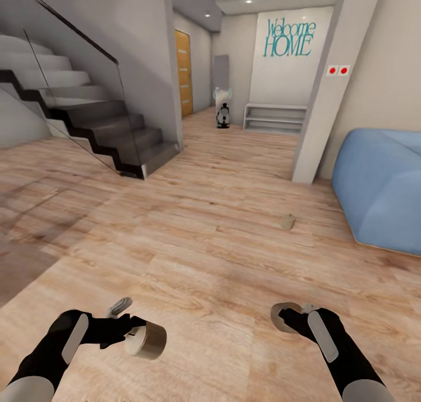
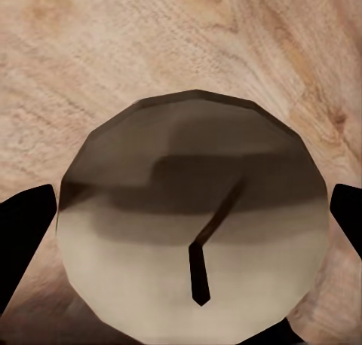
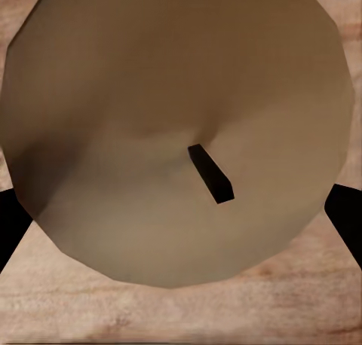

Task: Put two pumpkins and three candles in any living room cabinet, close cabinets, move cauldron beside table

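While both arms hang low over the wooden floor (image 1: 210, 256), the left gripper (image 1: 135, 333) is clamped on a beige candle (image 1: 147, 340), its dark wick (image 2: 211, 243) facing the wrist camera. The right gripper (image 1: 287, 318) pinches a second candle (image 1: 282, 318) the same way. A third candle (image 1: 287, 221) lies on the boards ahead, near the blue sofa (image 1: 383, 185).

Floor (image 1: 193, 238): pale wood-grain planks, running from beneath both arms to the far hallway.

On it:
- One small tan candle (image 1: 287, 221), lying ahead of the right gripper (image 1: 285, 316) and slightly to its outer side, well apart from it, near the blue sofa (image 1: 383, 188).
- Blue sofa, ahead and right of the right gripper.
- Dark staircase (image 1: 111, 133), foot resting well ahead of the left gripper (image 1: 133, 330).
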Controlling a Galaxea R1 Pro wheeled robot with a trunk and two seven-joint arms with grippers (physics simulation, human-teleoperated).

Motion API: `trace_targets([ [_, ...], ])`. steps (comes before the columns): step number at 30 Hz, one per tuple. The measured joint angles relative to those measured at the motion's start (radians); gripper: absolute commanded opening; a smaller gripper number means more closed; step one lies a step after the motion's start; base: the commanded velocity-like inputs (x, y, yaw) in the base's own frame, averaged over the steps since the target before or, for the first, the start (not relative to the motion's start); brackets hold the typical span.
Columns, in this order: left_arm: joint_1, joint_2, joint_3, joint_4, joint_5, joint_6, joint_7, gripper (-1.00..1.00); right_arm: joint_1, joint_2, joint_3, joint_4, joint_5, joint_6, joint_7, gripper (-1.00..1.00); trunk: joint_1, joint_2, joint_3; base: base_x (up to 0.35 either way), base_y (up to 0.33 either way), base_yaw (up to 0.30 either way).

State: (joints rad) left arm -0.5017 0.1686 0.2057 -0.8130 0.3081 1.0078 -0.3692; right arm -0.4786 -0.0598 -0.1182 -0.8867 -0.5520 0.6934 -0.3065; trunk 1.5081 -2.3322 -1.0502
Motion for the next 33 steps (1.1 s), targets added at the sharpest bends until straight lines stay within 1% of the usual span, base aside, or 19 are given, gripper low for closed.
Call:
trace_targets([
  [6,0.0,0.0,0.0,0.0,0.0,0.0,0.0,-1.0,0.0,-0.001,0.0,-0.001,-0.001,-0.002,0.003,-1.0,-0.023,0.042,0.014,0.0,0.0,0.077],
  [19,0.0,0.0,0.0,0.0,0.002,0.0,0.0,-1.0,0.0,-0.002,0.001,-0.002,0.0,-0.003,0.003,-1.0,-0.073,0.133,0.054,0.0,0.0,0.02],
  [33,0.0,0.0,0.0,0.0,-0.003,0.0,-0.001,-1.0,0.0,0.0,0.003,0.0,0.0,-0.001,0.003,-1.0,-0.073,0.133,0.054,0.0,0.0,0.265],
])
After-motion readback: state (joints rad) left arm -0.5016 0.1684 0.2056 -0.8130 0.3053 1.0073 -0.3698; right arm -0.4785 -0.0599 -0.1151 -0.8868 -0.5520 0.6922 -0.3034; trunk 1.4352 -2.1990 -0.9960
